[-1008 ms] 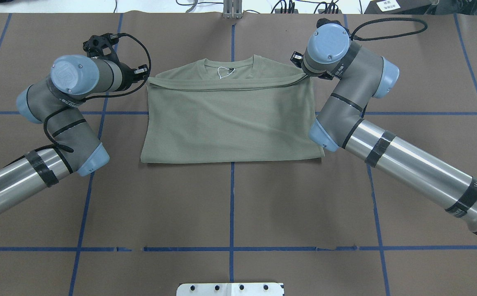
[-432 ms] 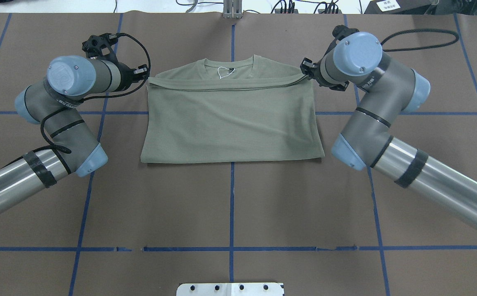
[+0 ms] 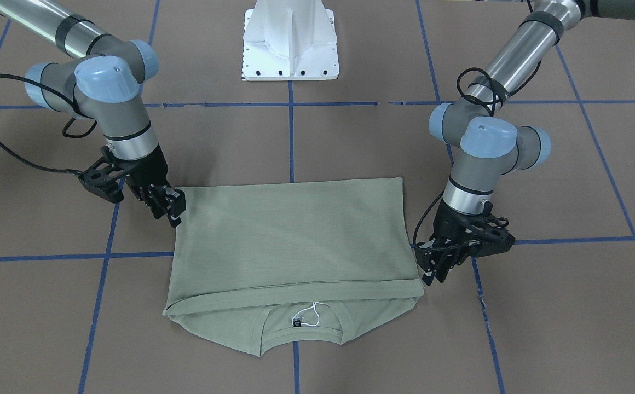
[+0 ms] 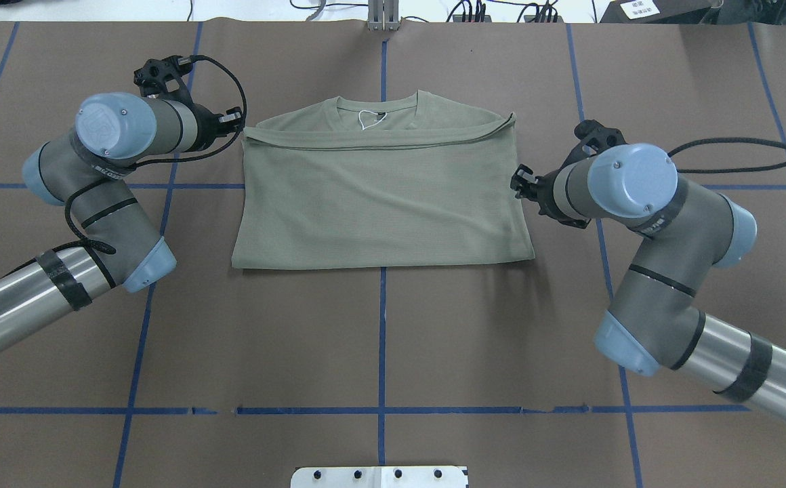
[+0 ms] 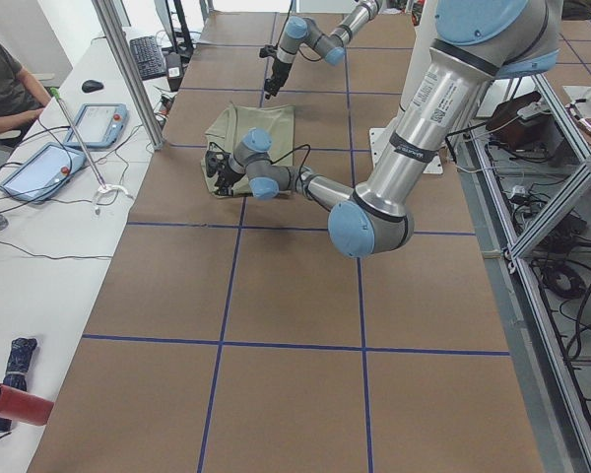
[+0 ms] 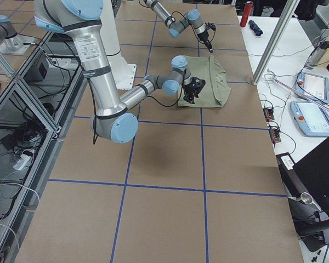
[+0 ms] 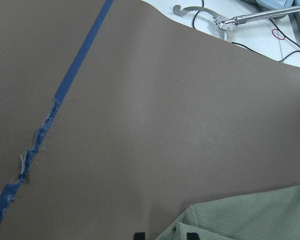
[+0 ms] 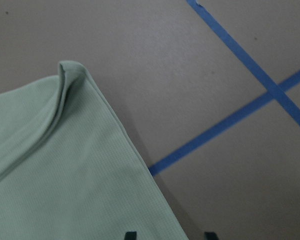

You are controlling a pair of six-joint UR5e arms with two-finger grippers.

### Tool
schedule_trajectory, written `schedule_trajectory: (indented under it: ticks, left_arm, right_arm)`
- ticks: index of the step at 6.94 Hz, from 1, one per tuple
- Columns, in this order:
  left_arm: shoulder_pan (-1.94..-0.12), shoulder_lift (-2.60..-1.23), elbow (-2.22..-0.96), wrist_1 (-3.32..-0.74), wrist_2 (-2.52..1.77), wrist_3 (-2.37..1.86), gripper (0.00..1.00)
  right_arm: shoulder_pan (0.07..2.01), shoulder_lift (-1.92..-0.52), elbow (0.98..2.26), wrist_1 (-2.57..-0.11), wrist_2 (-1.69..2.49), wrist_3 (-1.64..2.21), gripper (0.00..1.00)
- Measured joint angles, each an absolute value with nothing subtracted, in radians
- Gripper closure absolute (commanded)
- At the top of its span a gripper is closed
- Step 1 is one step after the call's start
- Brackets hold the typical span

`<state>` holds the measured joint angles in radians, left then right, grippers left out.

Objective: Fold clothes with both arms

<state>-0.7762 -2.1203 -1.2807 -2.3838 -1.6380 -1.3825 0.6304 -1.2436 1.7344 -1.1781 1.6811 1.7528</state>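
The sage-green shirt (image 4: 379, 196) lies flat on the brown table, its lower half folded up to just short of the collar, where the white string (image 4: 370, 120) shows. My left gripper (image 4: 238, 124) is low at the shirt's far left corner. The left wrist view shows its fingertips apart (image 7: 165, 235) with the corner's fabric (image 7: 250, 215) between them. My right gripper (image 4: 516, 181) is open beside the shirt's right edge, halfway along it. The right wrist view shows its fingertips wide apart (image 8: 169, 234) over that edge (image 8: 55, 165). In the front view the left gripper (image 3: 427, 279) and right gripper (image 3: 174, 213) flank the shirt (image 3: 295, 235).
Blue tape lines (image 4: 382, 339) cross the brown table cover. The white pedestal base (image 3: 291, 41) stands at the robot's edge. A side table with tablets (image 5: 39, 168), a metal post (image 5: 128, 74) and a seated operator (image 5: 5, 84) lie beyond the far edge.
My right gripper has let go of the shirt's far right corner and swung back along the right edge. The left arm hardly moved. The shirt stayed in place.
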Motion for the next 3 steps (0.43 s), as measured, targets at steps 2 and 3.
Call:
schedule_trajectory:
  ticks: [2,3]
  left_arm:
    - [-0.776,-2.120,-1.281,-2.383,-1.637,-1.383,0.60]
    - [-0.776,-2.120,-1.281,-2.383,-1.637,-1.383,0.60]
  right_arm:
    - [0.574,-1.303,1.783,-1.177,1.667,1.813,0.39]
    - [0.557,-1.308,1.787,-1.177,1.650,1.822,0.39]
